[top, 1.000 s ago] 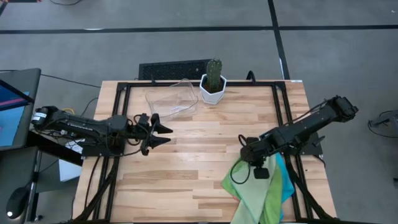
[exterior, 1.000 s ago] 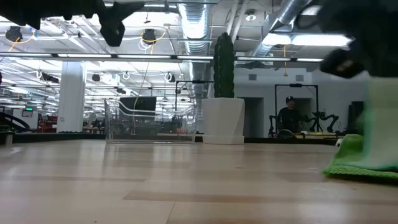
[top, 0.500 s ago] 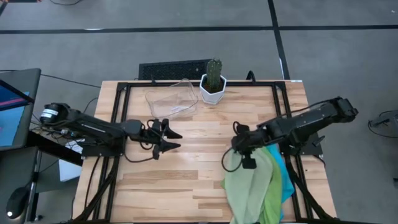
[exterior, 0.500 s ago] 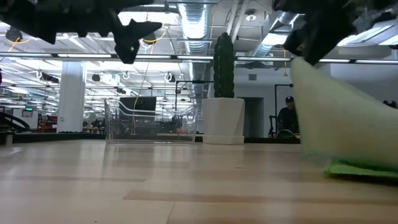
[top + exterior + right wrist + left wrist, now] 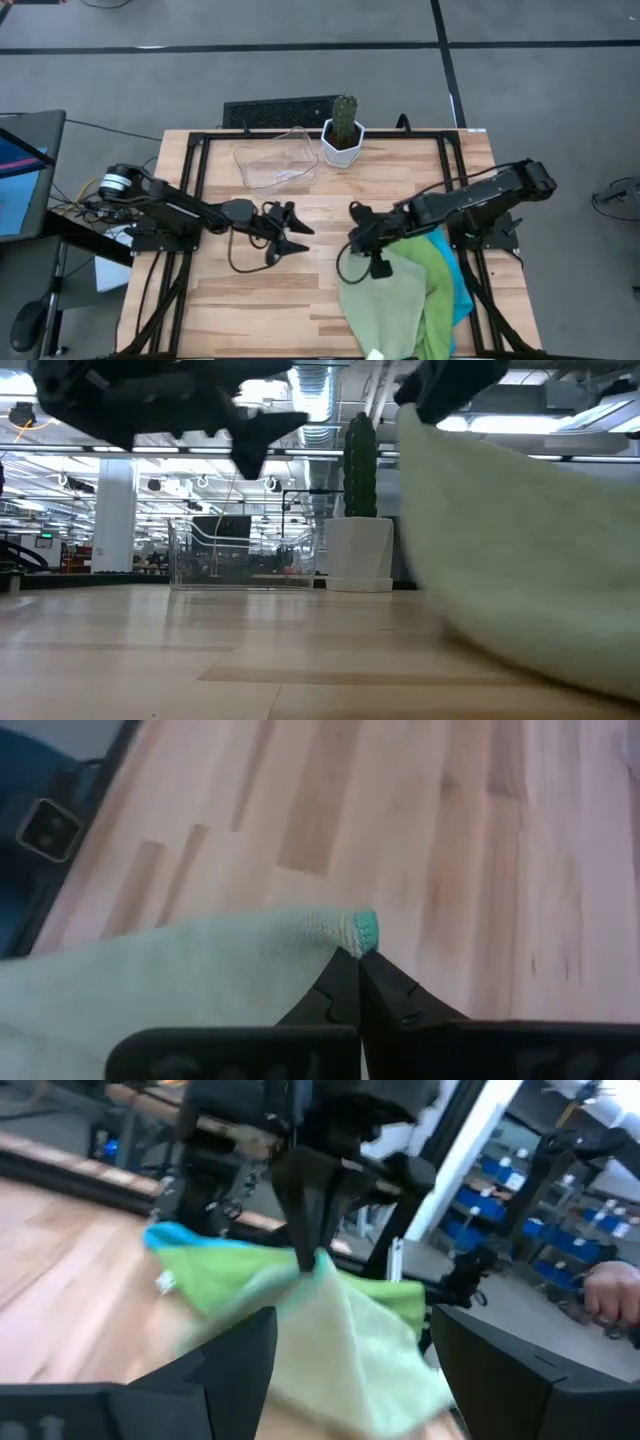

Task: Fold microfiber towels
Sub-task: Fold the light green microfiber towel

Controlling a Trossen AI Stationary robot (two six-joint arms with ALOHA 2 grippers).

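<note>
One right pincer (image 5: 354,218) pinching pale green towel (image 5: 385,305) — no writing legible

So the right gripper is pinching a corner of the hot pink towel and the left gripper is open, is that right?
Not quite: the towel pinched by the right gripper is the pale green towel, not hot pink, as the high view shows. The left gripper is indeed open.

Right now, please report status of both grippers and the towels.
Right gripper shut on pale green towel, lifting its corner. Left gripper open, empty, facing it. Nothing between.

Towels (image 5: 405,300) lie right of the tray (image 5: 275,160) and plant (image 5: 343,135).
</note>
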